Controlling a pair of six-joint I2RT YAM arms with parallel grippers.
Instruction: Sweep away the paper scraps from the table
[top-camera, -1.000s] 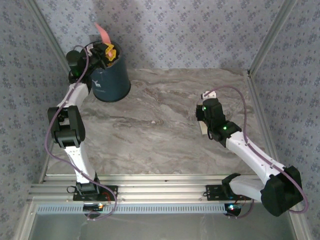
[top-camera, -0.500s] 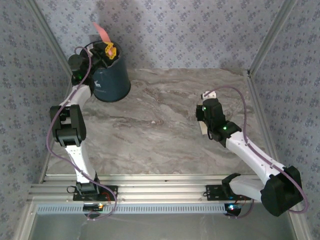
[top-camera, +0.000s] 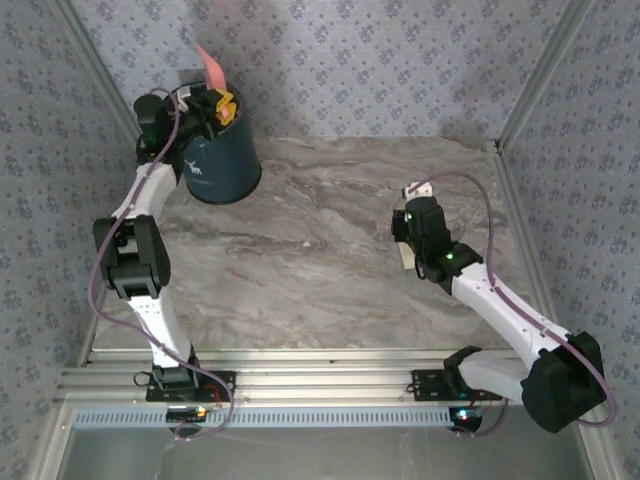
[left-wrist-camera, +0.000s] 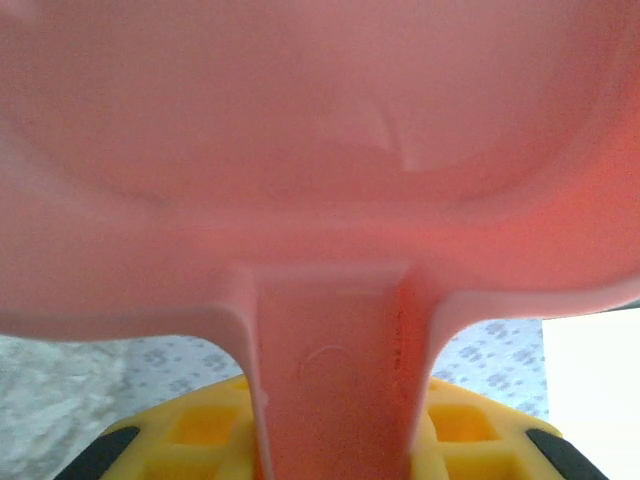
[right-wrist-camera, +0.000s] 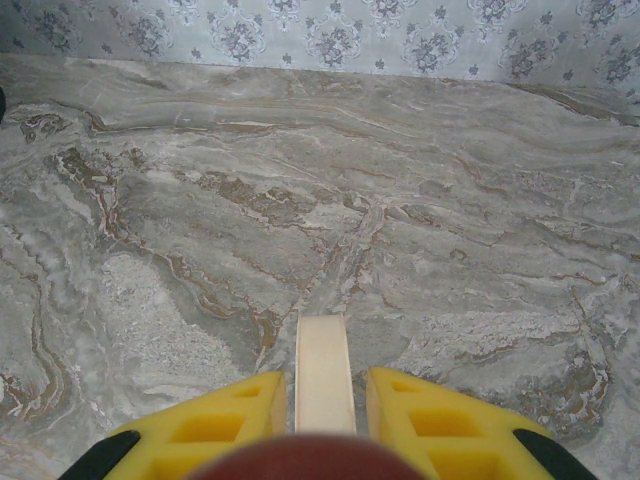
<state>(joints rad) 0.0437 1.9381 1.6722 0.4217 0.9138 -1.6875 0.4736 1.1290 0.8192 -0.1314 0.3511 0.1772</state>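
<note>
Marble table (top-camera: 330, 250), glossy pink dustpan (left-wrist-camera: 320, 150) (curved), cream handle (right-wrist-camera: 322, 375)

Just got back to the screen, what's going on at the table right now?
The left gripper is shut on the handle of the pink dustpan, holding it above the dark blue bin at the far left corner of the table. The right gripper is shut on a cream handle over the table's right side. It looks like the emptying step.
</note>
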